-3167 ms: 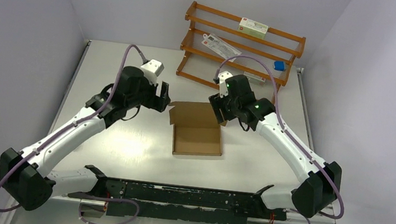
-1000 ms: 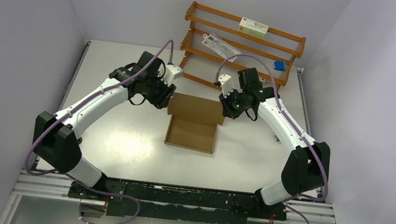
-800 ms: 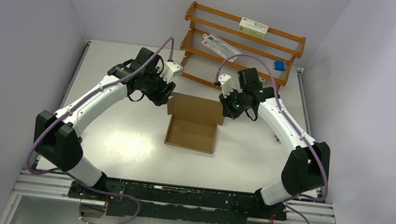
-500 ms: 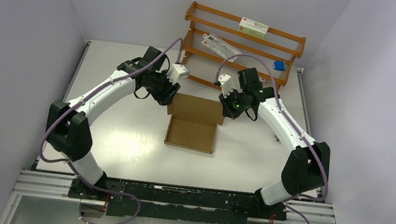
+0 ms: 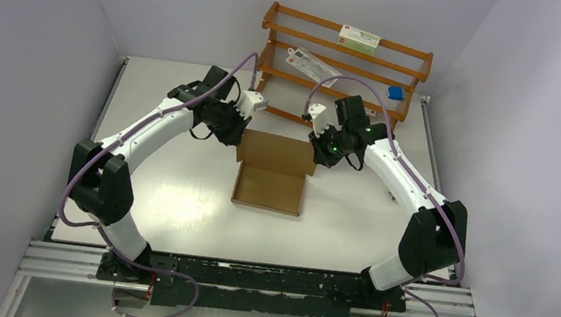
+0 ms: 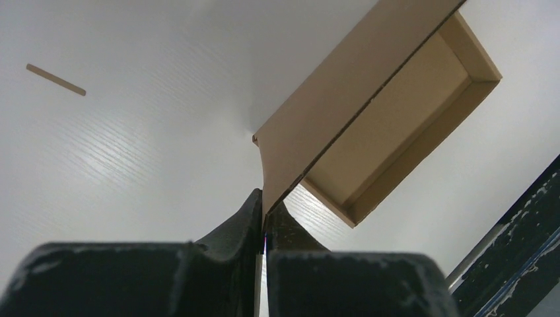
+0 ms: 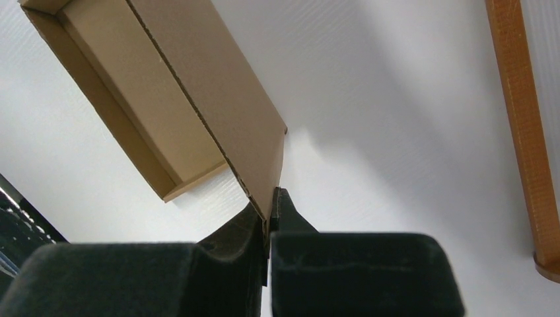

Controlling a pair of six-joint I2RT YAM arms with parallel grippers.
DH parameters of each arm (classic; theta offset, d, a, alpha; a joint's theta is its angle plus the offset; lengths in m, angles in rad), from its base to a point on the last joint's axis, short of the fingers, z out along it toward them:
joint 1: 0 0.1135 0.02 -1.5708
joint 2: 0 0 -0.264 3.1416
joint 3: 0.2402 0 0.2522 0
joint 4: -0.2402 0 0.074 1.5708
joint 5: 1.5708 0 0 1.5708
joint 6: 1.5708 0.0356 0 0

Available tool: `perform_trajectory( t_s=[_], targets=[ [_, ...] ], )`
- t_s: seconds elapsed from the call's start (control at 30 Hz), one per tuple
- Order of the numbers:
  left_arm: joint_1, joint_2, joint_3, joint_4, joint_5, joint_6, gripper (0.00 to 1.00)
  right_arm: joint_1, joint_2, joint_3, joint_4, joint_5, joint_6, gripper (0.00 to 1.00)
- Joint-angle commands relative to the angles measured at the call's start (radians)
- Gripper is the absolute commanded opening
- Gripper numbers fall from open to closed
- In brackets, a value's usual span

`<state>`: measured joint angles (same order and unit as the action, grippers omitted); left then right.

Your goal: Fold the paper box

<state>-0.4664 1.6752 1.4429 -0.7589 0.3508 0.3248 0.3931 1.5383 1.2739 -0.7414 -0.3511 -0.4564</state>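
Left hand (image 6: 265, 215), right hand (image 7: 272, 206) pinch box (image 5: 270, 191)

paper box (image 5: 270, 189) is showing matt, smooth brown cardboard; table (image 5: 177, 195) is reading white, faintly ribbed, glaring softly; rack (image 7: 522, 132) is looking like semi-gloss orange wood.

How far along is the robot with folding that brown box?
The paper box already has its shallow tray walls standing. Now the left gripper and right gripper each pinch a far corner of the open lid flap. Left to do, likely: swing that flap over the tray and close it.
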Motion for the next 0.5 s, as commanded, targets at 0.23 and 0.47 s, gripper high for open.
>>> perform_trajectory(
  t_s=[0.23, 0.47],
  targets=[
    [0.005, -0.071, -0.075, 0.181, -0.021, -0.286, 0.05, 0.102, -0.049, -0.016, 0.209, 0.143, 0.299, 0.0],
    [0.005, -0.147, -0.191, 0.363, -0.06, -0.464, 0.05, 0.216, -0.069, -0.082, 0.351, 0.361, 0.507, 0.0]
  ],
)
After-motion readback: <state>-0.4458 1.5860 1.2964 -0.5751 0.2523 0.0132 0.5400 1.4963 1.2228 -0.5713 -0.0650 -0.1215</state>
